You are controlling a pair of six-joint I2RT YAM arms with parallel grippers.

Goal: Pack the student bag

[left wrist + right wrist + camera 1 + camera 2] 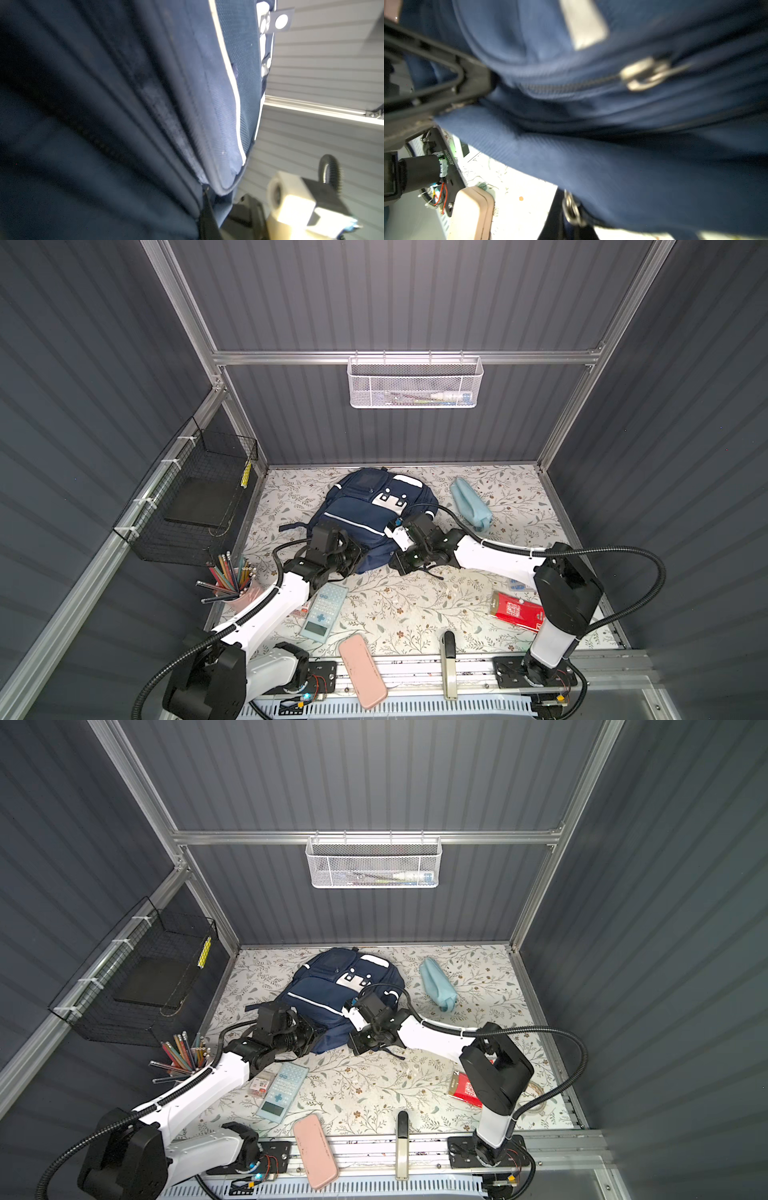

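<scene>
- The floral table [399, 605] carries everything; its far half holds the task's item.
- The student bag [365, 506], navy with white stripes and patches, lies front side up at the back of the table, left of centre in both top views [328, 990]. It fills most of the left wrist view [104, 124] and the right wrist view [612, 166].
- The left gripper [352, 556] sits against the bag's near left edge. Its jaws are closed, with some of the bag's navy fabric caught between them.
- The right gripper [397, 566] meets the bag's near right corner. In the right wrist view its jaws [490, 87] are closed, with the tips at the bottom of the view holding a metal zipper pull at the bag's edge.
- A light blue pouch [469, 502] lies just right of the bag, apart from it.
- A pale blue calculator [324, 610] lies near the left arm.
- A pink case [361, 672] overhangs the table's front edge.
- A red packet [517, 612] lies partly under the right arm.
- A metal zipper slider [643, 74] shows, blurred, on the bag.
</scene>
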